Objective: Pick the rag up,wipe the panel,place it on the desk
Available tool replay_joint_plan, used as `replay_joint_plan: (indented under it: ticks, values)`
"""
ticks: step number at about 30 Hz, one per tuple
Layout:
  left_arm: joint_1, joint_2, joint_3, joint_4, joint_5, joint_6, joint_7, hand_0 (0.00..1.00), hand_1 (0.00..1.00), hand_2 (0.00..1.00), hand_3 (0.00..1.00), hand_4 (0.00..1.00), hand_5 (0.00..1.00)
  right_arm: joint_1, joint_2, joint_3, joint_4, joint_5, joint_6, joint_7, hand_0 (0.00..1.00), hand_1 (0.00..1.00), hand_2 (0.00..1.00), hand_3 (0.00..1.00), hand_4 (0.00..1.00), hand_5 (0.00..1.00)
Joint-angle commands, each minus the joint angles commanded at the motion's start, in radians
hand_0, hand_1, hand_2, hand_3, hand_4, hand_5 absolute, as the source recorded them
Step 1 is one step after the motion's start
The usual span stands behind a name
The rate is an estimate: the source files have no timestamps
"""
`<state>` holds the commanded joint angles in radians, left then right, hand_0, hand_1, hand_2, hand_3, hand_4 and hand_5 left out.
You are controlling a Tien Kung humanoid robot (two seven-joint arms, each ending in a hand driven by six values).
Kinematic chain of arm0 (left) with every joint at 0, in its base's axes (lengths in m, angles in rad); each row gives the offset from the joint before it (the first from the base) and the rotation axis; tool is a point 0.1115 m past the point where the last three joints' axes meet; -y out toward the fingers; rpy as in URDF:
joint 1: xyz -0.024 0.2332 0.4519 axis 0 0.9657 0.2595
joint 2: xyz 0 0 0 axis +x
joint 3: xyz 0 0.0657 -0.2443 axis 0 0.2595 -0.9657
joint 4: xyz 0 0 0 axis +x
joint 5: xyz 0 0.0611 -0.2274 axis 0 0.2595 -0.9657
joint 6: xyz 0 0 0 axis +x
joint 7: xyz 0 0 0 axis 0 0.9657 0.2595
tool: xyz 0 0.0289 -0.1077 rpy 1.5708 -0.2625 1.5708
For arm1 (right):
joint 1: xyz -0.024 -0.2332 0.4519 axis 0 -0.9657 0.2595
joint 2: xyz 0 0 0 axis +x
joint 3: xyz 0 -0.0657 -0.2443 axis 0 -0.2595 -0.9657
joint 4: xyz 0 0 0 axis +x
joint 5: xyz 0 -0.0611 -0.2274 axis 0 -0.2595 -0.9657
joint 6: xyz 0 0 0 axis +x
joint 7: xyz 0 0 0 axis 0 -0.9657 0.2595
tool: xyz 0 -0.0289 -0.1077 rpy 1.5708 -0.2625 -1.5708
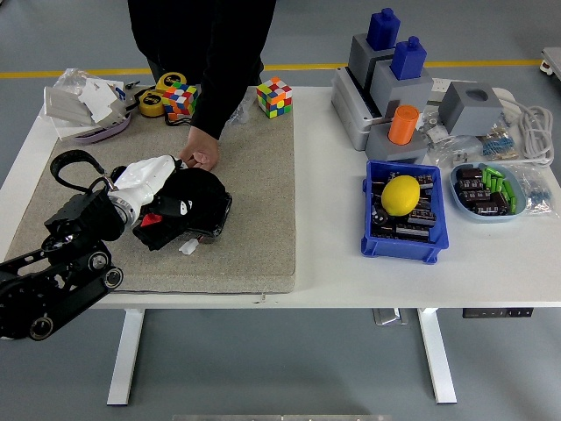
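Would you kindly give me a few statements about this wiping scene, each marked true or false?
1. The left robot hand is on the black rag. True.
2. The rag lies on the bare white table. False: it lies on the grey mat.
3. A person's hand rests on the mat just beyond the rag. True.
4. The yellow lemon sits in the small blue dish. False: it sits in the blue bin.
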<state>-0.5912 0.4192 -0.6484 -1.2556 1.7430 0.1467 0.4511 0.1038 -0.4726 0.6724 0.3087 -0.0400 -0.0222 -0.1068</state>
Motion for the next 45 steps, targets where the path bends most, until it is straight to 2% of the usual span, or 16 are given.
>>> replay_joint_plan:
  ticks: [10, 24, 35, 45]
  values:
    - [0.001, 0.009, -0.014, 0.005, 0.003, 0.0, -0.001, 0.269, 0.191, 0.439, 0.582, 0.574, 0.076, -0.001, 0.002, 0.001, 0.0, 0.0, 0.001, -0.001, 0.73, 0.671, 0.681, 0.612, 0.998, 0.553]
    - [0.005, 0.048, -0.044, 0.049, -0.003, 0.005, -0.016, 0.269, 0.19, 0.438, 0.581, 0.572, 0.079, -0.003, 0.003, 0.008, -0.001, -0.001, 0.003, -0.004, 0.73, 0.667, 0.681, 0.613, 0.998, 0.554]
    - [0.018, 0.069, -0.068, 0.073, 0.006, 0.003, -0.02, 0.269, 0.19, 0.437, 0.581, 0.572, 0.079, -0.002, 0.003, 0.012, 0.0, -0.003, 0.002, -0.005, 0.73, 0.667, 0.681, 0.612, 0.998, 0.557]
    - [0.025, 0.09, -0.095, 0.077, 0.013, 0.0, -0.02, 0.269, 0.191, 0.437, 0.581, 0.57, 0.08, -0.005, 0.004, 0.014, -0.001, -0.001, 0.004, -0.006, 0.731, 0.668, 0.681, 0.614, 0.998, 0.56]
